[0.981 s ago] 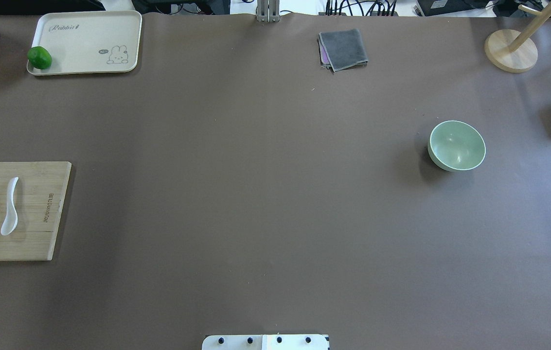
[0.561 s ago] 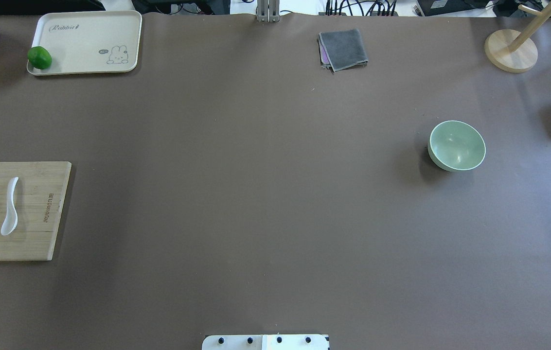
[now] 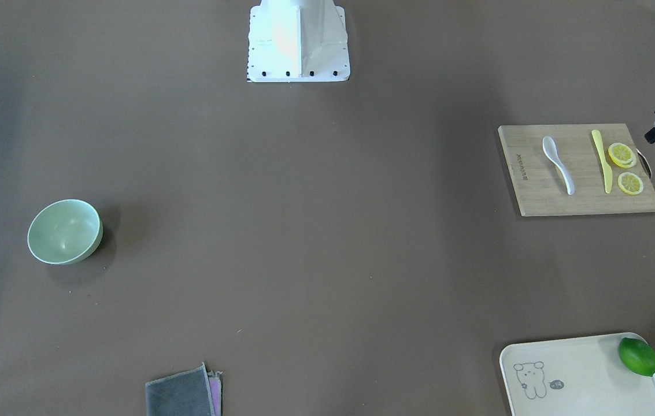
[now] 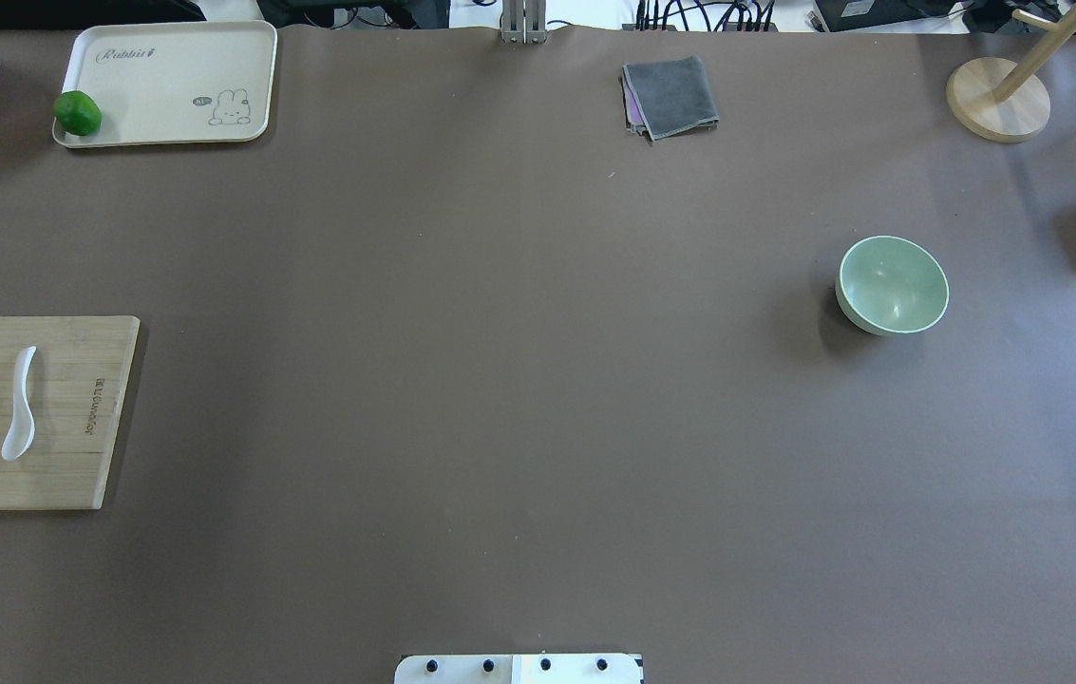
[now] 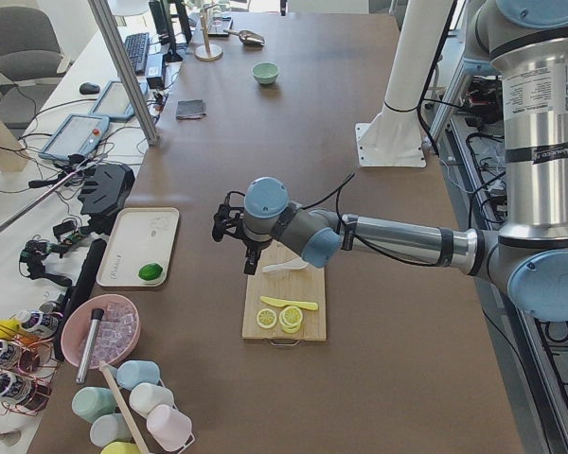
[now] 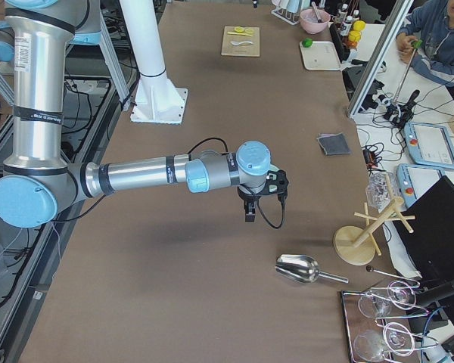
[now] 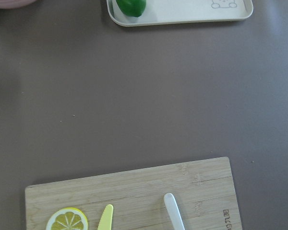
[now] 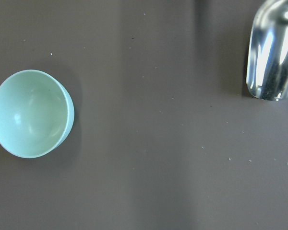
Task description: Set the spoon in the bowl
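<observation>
1. the spoon (image 4: 20, 404) lay on the cutting board (image 4: 72, 418) near the knife (image 3: 601, 160); poor aim might have caught the knife.
2. the bowl (image 4: 892, 284) sat well apart; a weak pinch could have dropped the spoon in transit.
3. the left gripper (image 5: 249, 257) and right gripper (image 6: 250, 212): both were open.

Knife (image 3: 602, 162) just beside spoon (image 3: 558, 164), seemingly open tabletop (image 3: 304, 202) toward bowl (image 3: 65, 231)
</observation>
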